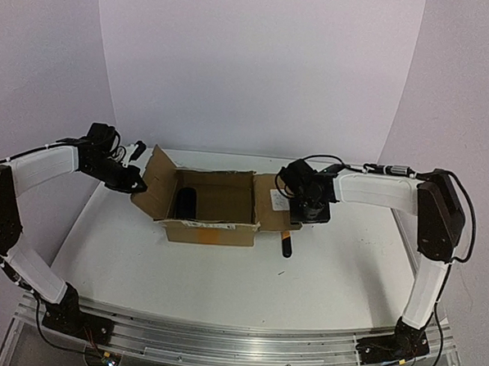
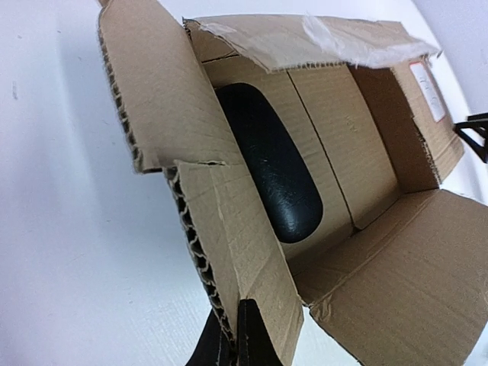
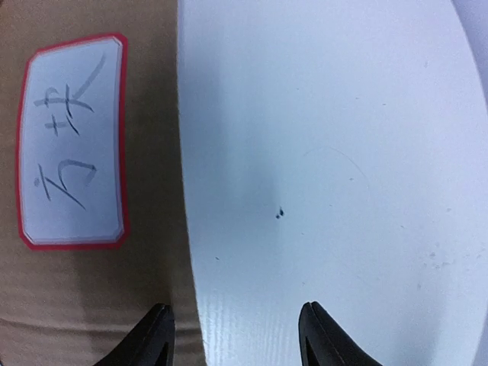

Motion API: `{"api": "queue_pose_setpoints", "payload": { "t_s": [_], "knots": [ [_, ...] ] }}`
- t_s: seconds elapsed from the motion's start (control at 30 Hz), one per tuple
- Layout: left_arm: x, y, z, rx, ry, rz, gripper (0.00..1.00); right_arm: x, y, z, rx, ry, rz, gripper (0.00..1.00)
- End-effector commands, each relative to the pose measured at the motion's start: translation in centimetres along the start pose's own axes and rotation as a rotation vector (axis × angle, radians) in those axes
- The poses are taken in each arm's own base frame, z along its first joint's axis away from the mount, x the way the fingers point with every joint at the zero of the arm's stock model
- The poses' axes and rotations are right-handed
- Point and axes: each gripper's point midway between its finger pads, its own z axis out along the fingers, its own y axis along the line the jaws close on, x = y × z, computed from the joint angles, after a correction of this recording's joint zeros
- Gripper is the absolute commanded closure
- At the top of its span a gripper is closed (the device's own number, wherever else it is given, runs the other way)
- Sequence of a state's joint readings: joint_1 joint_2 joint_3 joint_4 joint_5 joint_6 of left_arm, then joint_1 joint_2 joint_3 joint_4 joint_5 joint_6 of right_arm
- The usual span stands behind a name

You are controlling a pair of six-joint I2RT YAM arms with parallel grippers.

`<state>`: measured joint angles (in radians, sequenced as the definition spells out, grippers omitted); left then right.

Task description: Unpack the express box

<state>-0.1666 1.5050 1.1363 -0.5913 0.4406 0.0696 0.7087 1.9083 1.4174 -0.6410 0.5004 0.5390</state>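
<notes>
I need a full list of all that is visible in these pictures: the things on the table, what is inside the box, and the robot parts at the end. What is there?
express box: one, brown cardboard, middle of the table, flaps open
black oval object: one, black, lying inside the box at its left side
label: one, white with a red border, handwritten, on the right flap
clear tape: one torn strip, see-through, on the far flap
utility knife: one, yellow and black, on the table by the box's front right corner
table: one, white, under everything
left gripper: one, black, shut on the left flap's edge
right gripper: one, black, open, over the right flap's edge
</notes>
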Motion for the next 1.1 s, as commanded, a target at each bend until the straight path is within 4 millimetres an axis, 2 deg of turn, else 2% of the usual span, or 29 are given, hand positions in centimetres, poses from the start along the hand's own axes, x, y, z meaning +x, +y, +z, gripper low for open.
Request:
{"api": "queue_pose_setpoints", "payload": {
  "t_s": [0.0, 0.1, 0.2, 0.3, 0.43, 0.5, 0.63, 0.7, 0.8, 0.97, 1.07],
  "knots": [
    [3.4, -0.1, 2.2, 0.174, 0.098, -0.096, 1.0, -3.0, 5.9, -0.5, -0.321, -0.075, 0.048, 0.4],
    [5.2, 1.6, 3.1, 0.197, 0.152, -0.175, 1.0, -2.6, 7.2, 0.9, -0.36, -0.025, 0.046, 0.39],
    [6.7, 3.0, 3.6, 0.188, 0.186, -0.23, 1.0, -1.5, 7.0, 2.5, -0.343, 0.022, 0.104, 0.4],
    [7.9, 3.3, 3.9, 0.18, 0.211, -0.242, 1.0, -0.7, 7.2, 3.0, -0.354, 0.058, 0.13, 0.39],
    [9.6, 4.4, 4.9, 0.131, 0.26, -0.275, 1.0, -1.5, 10.1, 2.1, -0.485, 0.087, 0.099, 0.32],
    [10.3, 5.1, 5.3, 0.104, 0.29, -0.286, 0.99, -2.9, 11.2, 1.1, -0.535, 0.058, 0.096, 0.3],
    [11.0, 6.0, 5.6, 0.058, 0.339, -0.287, 0.84, -5.5, 11.2, -1.0, -0.536, -0.032, 0.103, 0.29],
    [10.7, 6.2, 5.4, 0.046, 0.342, -0.288, 0.7, -6.3, 10.1, -1.5, -0.487, -0.074, 0.122, 0.29],
    [9.5, 6.1, 4.7, 0.039, 0.33, -0.271, 0.57, -7.3, 9.0, -2.6, -0.448, -0.125, 0.108, 0.29],
    [5.5, 5.9, 2.9, 0.03, 0.228, -0.116, 0.35, -8.5, 11.0, -5.0, -0.549, -0.168, -0.035, 0.29],
    [3.7, 6.2, 2.3, 0.008, 0.191, -0.016, 0.28, -9.1, 12.1, -6.5, -0.573, -0.214, -0.105, 0.29]
  ]
}}
